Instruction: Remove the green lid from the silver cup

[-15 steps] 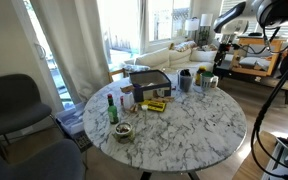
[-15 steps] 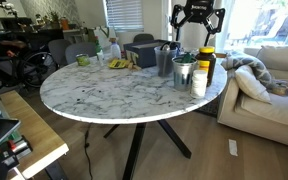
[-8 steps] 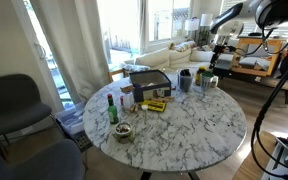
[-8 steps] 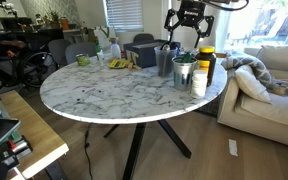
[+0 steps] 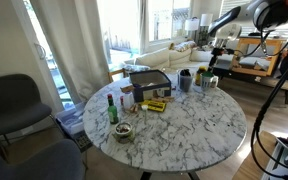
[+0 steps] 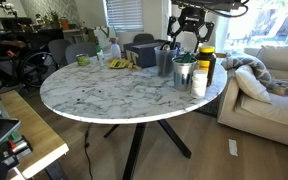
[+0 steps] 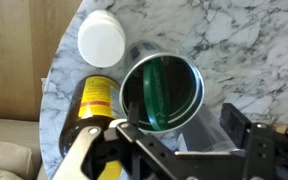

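Round white-marble table (image 6: 104,90) on a wooden floor. The black Robotiq gripper (image 6: 190,34) hangs above the cup cluster at the far right edge of the table, with its jaws spread wide and nothing between them. It is clear of every object.

In the wrist view the gripper (image 7: 199,150) enters from the bottom. Its two black fingers (image 7: 249,140) stand wide apart on either side of the cup below.

The small grey-silver metal cylindrical cup (image 6: 184,75) stands upright on the marble. The small round green lid (image 6: 184,62) sits in its mouth. From the wrist camera the silver cup (image 7: 198,75) shows as a shiny rim ringing the green lid (image 7: 162,92), which stands tilted on edge inside the cup. The cup lies almost straight below the gripper, slightly to the left in that view.

Neighbours:
- A white round-topped container (image 6: 200,80) stands just right of the silver cup and slightly nearer. I cannot tell whether they touch. It is at the upper left in the wrist view (image 7: 101,40).
- A yellow-capped, yellow-labelled bottle (image 6: 206,60) stands just behind the white container, at the table edge.
- A darker blue-grey cup (image 6: 165,62) stands just left of the silver cup.

In an exterior view, a green glass bottle with a red cap (image 5: 112,108) stands upright on the left side of the table (image 5: 174,130). A small round bowl (image 5: 123,131) sits near it, and both are well apart from the cups. There the gripper (image 5: 216,52) is over the far right edge.
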Motion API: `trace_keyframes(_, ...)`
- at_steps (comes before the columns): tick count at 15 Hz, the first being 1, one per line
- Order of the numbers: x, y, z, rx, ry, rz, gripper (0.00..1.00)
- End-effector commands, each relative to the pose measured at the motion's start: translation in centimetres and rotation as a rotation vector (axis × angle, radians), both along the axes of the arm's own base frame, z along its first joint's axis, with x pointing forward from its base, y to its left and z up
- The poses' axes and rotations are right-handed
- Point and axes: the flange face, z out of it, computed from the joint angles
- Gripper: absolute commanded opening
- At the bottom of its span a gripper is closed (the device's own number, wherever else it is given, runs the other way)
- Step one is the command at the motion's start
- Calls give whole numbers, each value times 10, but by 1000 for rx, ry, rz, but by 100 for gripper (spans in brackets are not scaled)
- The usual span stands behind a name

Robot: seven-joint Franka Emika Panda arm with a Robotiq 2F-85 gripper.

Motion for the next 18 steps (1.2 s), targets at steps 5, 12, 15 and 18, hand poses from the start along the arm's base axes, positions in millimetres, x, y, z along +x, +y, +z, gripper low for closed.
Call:
trace_keyframes(5, 7, -10, -22, -22, -21, -26, 56)
trace_keyframes(12, 8, -11, -32, -29, -15, -26, 1)
trace_keyframes(15, 4, -12, -16, -52, -39, -53, 0)
trace_keyframes(18, -1, -9, 9, -53, -79, -52, 2)
